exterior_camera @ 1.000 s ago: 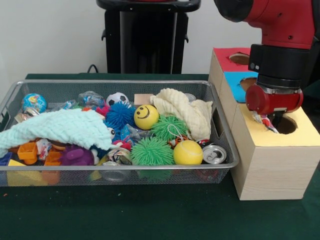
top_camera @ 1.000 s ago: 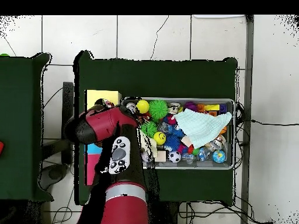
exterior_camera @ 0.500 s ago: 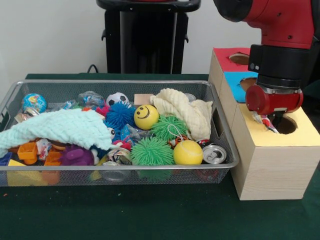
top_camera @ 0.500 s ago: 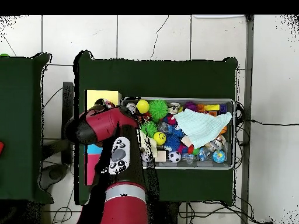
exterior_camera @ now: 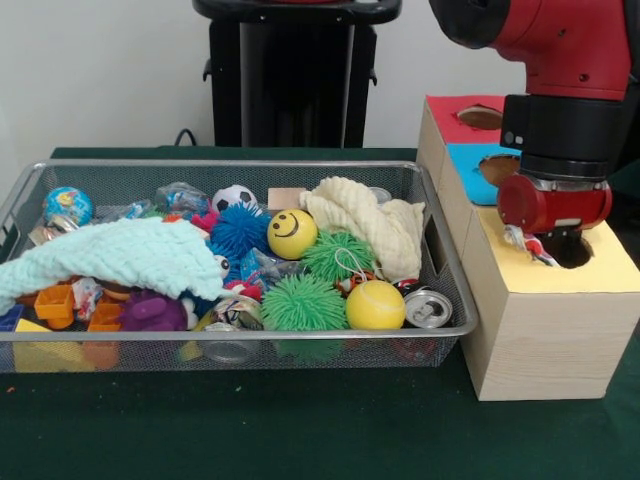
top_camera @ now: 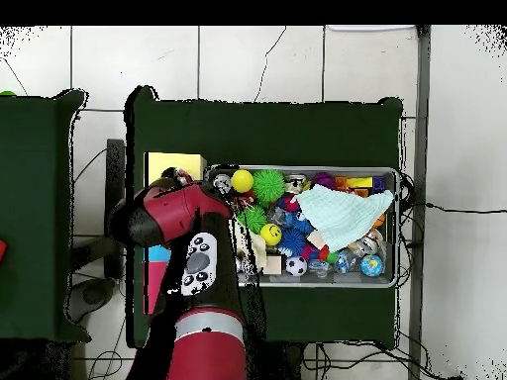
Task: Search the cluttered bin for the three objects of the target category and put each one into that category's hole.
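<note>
My gripper [exterior_camera: 546, 247] hangs over the near, yellow-topped part of the wooden sorting box [exterior_camera: 545, 330], right at the rim of its round hole [exterior_camera: 573, 251]. It is open beside a small crinkled packet [exterior_camera: 526, 243] in white, red and blue, which sticks out to the left of the fingers above the yellow top. The wire bin [exterior_camera: 240, 166] to the left holds the clutter: a smiley ball [exterior_camera: 292, 233], a yellow ball [exterior_camera: 376, 305], green spiky balls [exterior_camera: 304, 303] and a crushed can [exterior_camera: 430, 308]. In the overhead view the red arm [top_camera: 188, 223] hides the gripper.
The box's blue section [exterior_camera: 468, 168] and red section [exterior_camera: 450, 115] lie behind the yellow one, each with a hole. A mint cloth [exterior_camera: 110, 255] and a cream cloth [exterior_camera: 365, 225] drape over other toys. A black stand [exterior_camera: 290, 75] rises behind the bin.
The arm has shifted slightly to the right over the yellow section, leaving the packet at the hole's rim. The bin's contents have not moved.
</note>
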Motion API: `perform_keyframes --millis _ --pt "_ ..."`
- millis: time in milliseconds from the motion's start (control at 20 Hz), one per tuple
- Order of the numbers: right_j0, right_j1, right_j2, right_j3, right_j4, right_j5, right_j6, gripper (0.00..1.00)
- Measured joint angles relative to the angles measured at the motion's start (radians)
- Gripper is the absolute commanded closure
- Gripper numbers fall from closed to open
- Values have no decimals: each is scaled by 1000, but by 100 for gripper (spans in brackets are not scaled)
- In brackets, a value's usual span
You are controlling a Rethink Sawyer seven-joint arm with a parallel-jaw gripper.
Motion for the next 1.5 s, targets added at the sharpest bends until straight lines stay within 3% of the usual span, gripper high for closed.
perform_keyframes --millis 750,800,1500 --pt "9 1 -12 0 0 -13 0 0" --pt "8 1 -13 -1 0 -14 0 100" --pt "5 4 -24 -1 0 -22 0 100"
